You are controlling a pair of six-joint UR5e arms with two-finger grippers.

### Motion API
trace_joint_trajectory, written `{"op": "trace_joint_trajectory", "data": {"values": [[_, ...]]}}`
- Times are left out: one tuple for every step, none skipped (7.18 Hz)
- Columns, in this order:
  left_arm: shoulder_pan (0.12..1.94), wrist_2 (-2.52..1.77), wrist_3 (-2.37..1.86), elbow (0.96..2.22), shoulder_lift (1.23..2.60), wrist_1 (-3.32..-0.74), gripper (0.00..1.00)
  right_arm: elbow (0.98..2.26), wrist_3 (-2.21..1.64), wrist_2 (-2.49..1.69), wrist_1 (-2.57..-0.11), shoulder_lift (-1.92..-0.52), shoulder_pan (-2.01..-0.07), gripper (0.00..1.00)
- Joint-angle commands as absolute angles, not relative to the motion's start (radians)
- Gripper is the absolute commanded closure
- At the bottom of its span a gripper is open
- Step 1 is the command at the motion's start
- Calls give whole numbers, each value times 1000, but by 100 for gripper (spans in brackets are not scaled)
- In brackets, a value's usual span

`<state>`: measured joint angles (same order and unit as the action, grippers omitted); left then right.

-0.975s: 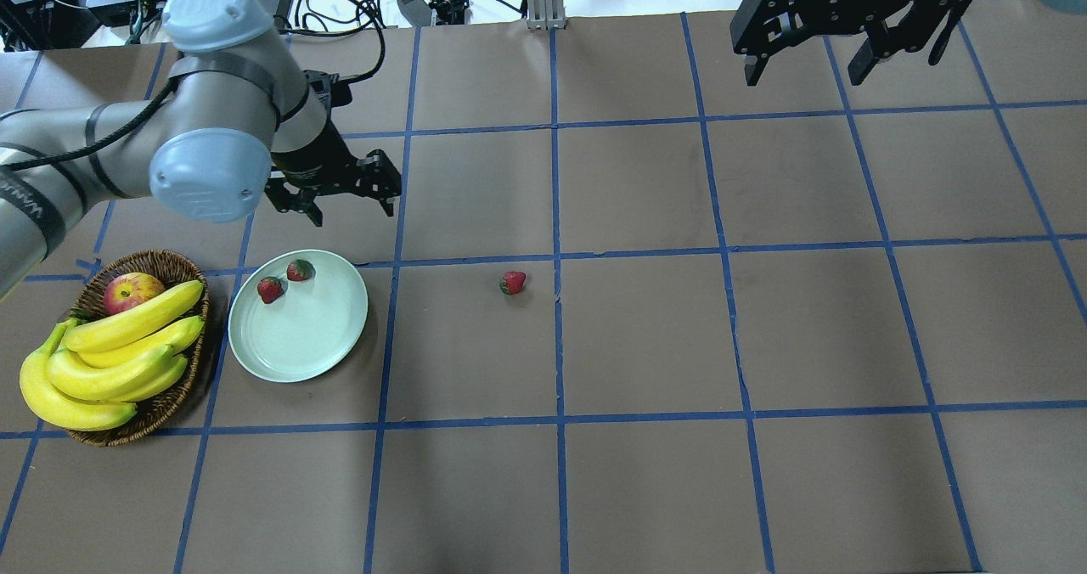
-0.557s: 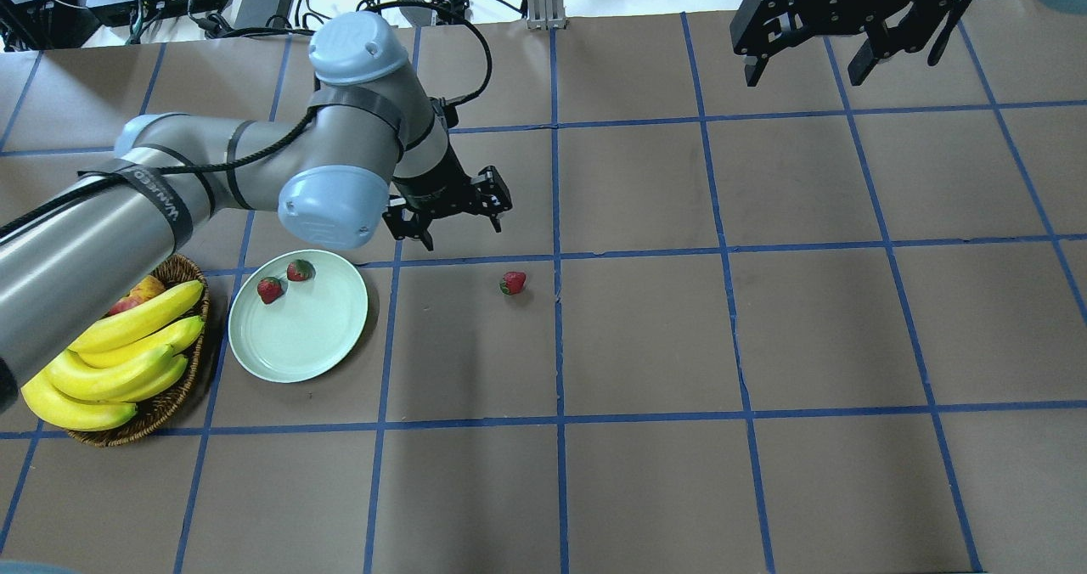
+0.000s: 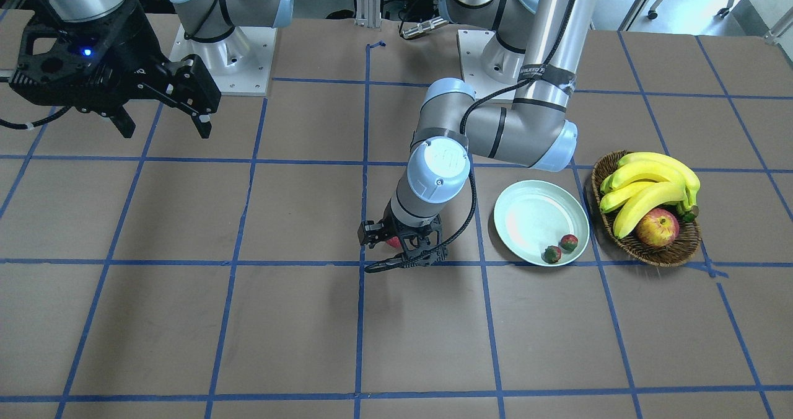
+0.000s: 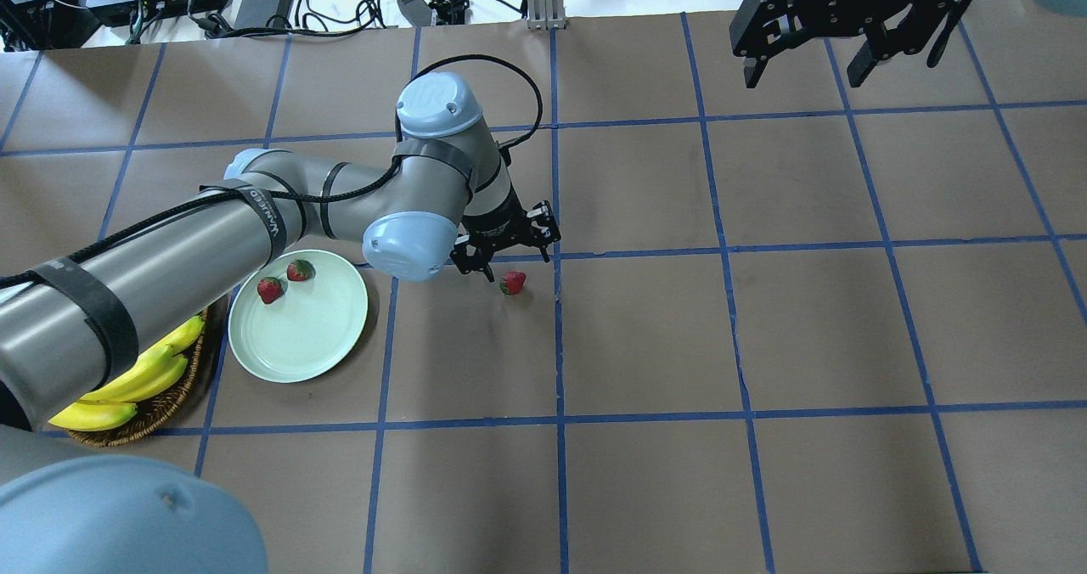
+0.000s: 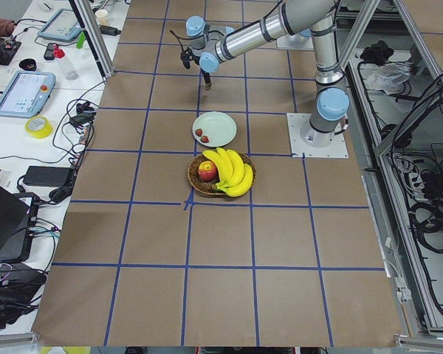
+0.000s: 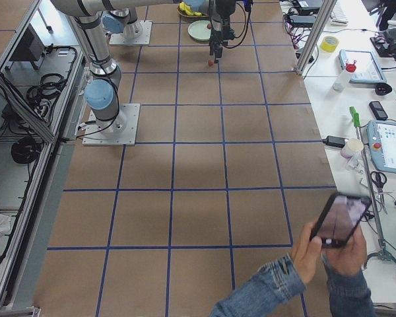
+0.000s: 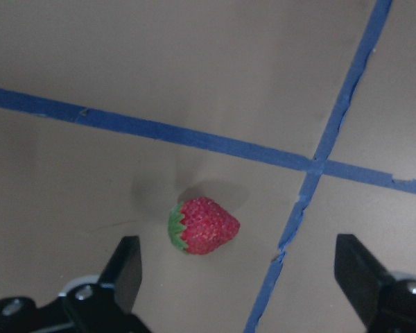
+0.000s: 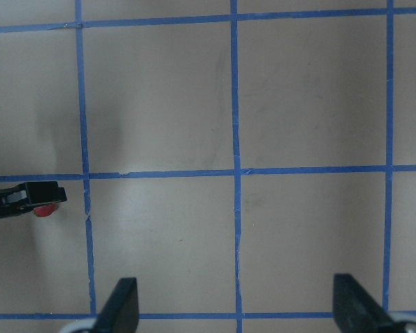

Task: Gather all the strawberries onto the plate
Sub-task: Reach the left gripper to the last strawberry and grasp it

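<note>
left gripper swung from plate to last strawberry | jaws wide, height unclear | risk: off-centre close rolls berry

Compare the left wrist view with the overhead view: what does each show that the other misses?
Only the left wrist view: the loose strawberry close up, its green cap and seeded skin clear, no finger touching it. Only the overhead view: the plate holding two strawberries, the basket of bananas, and the right gripper open at the table's far right. Both: the left gripper open over that loose strawberry on the table.
</note>
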<state>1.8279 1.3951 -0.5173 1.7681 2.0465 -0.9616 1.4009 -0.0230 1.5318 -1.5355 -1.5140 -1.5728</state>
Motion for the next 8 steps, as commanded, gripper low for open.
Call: {"op": "trace_joint_trajectory", "data": {"values": [[1833,1478,-505,1799,2068,-950,12,1404,-23,1532,-1537,-1514,-1572,0],[1833,1495,-506,1815,2069,-948,13,1404,-23,1532,-1536,-1514,-1572,0],[1835,1497,-502,1818,2062,-948,13,1404,-21,1534,-1537,-1516,-1572,0],[1838,1496,-502,1818,2056,-948,13,1404,-21,1534,-1536,-1517,-1572,0],[1839,1493,-503,1818,2051,-948,19,1404,-23,1543,-1536,-1519,-1574,0],[1839,1490,-496,1818,2046,-948,28,1404,-18,1551,-1536,-1517,-1572,0],[1839,1489,-485,1819,2046,-948,36,1404,-20,1551,-1536,-1519,-1574,0],[1839,1493,-460,1825,2045,-948,44,1405,-18,1549,-1537,-1517,-1572,0]]}}
